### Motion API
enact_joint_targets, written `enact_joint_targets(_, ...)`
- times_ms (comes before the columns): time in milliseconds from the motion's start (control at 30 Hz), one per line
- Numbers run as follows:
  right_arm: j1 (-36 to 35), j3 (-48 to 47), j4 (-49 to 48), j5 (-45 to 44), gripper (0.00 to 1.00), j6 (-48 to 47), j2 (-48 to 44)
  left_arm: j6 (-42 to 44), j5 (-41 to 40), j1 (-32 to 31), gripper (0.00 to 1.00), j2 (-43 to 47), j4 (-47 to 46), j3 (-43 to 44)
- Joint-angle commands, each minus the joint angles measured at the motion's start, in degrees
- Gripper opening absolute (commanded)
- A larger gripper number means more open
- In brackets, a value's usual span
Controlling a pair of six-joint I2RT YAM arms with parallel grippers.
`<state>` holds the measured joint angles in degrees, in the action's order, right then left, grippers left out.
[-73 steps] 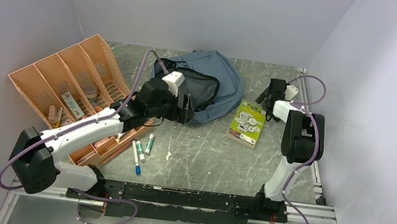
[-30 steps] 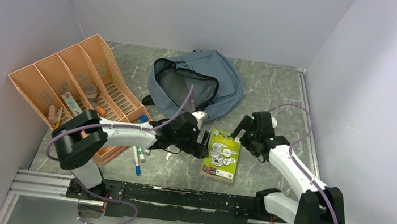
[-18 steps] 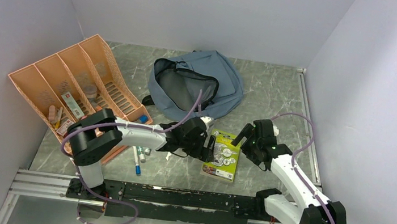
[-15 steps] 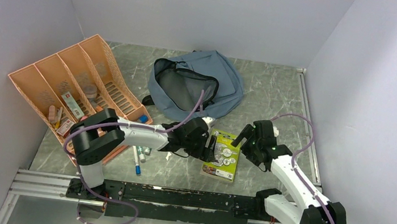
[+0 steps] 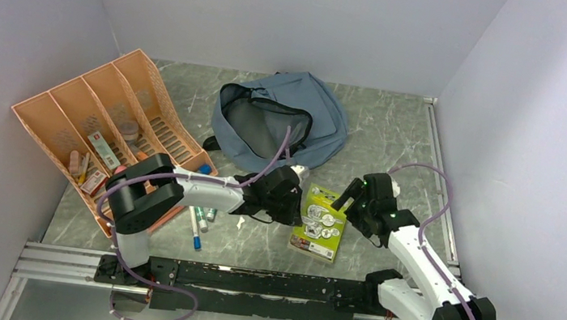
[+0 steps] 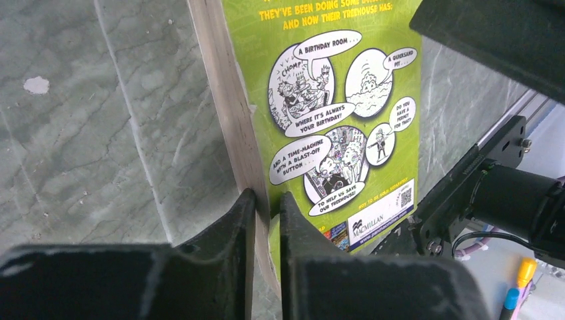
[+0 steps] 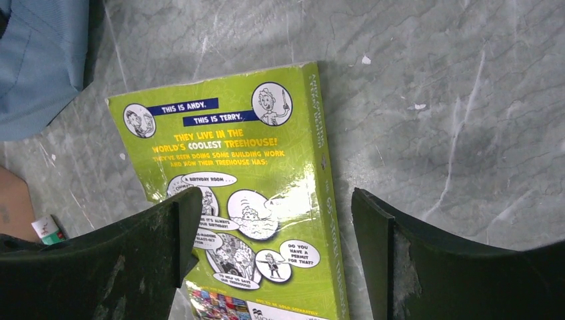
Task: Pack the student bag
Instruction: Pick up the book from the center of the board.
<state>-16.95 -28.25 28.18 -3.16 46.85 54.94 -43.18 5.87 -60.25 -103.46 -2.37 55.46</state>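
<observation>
The student bag [image 5: 285,119], grey-blue with its black-trimmed mouth open, lies at the back centre; a corner of it [image 7: 40,60] shows in the right wrist view. A lime-green comic-cover book [image 5: 320,223] lies in front of the bag. My left gripper [image 5: 297,204] is at the book's left side. In the left wrist view the left gripper [image 6: 266,213] is shut on the pale page edge of the book [image 6: 333,100]. My right gripper [image 5: 353,199] hovers at the book's right side. It [image 7: 273,230] is open, straddling the spine of the book [image 7: 246,160] without touching.
An orange compartment tray [image 5: 98,117] holding small items stands at the left. Several markers [image 5: 197,227] lie on the table just in front of it. The black rail [image 5: 249,281] with the arm bases runs along the near edge. Grey walls close in on both sides.
The left arm came forward from the bag to the book and its jaws closed on the page edge. The book slid toward the front. The right gripper stayed open beside it.
</observation>
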Motion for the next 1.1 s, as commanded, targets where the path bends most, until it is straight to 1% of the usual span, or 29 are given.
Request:
enact_joint_targets(0, 0.0, 1.0, 0.5, 1.9, 0.86, -0.9, -1.0, -0.2, -0.1, 1.0, 0.13, -2.4, 2.3, -2.6)
enact_joint_targets(100, 0.0, 1.1, 0.7, 4.5, 0.88, -2.1, -0.7, -1.0, 0.3, 2.6, 0.09, -2.2, 0.9, -5.4)
enact_joint_targets(233, 0.0, 2.2, 0.8, 7.9, 0.91, -2.7, 0.3, -1.0, 0.3, 3.8, 0.06, -3.6, -0.5, -7.5)
enact_joint_targets(400, 0.0, 5.0, -0.6, 11.9, 0.95, -2.2, 0.5, -1.7, -1.0, 4.4, 0.05, -4.9, -0.6, -9.3)
enact_joint_targets(567, 0.0, 8.3, -3.4, 14.9, 0.96, -0.9, -1.0, -2.8, -1.9, 5.9, 0.05, -4.9, -1.6, -12.5)
enact_joint_targets(867, 0.0, 14.1, -11.8, 22.1, 0.88, 1.2, -6.6, -1.9, -2.7, 7.1, 0.05, -6.4, -1.5, -13.9)
enact_joint_targets(967, 0.0, 17.2, -18.2, 26.5, 0.86, 2.4, -9.0, -1.5, -2.2, 7.3, 0.06, -7.4, -1.8, -13.7)
enact_joint_targets(1067, 0.1, 21.4, -25.3, 31.0, 0.84, 5.8, -11.3, -0.8, -1.6, 7.2, 0.06, -8.3, -2.1, -13.2)
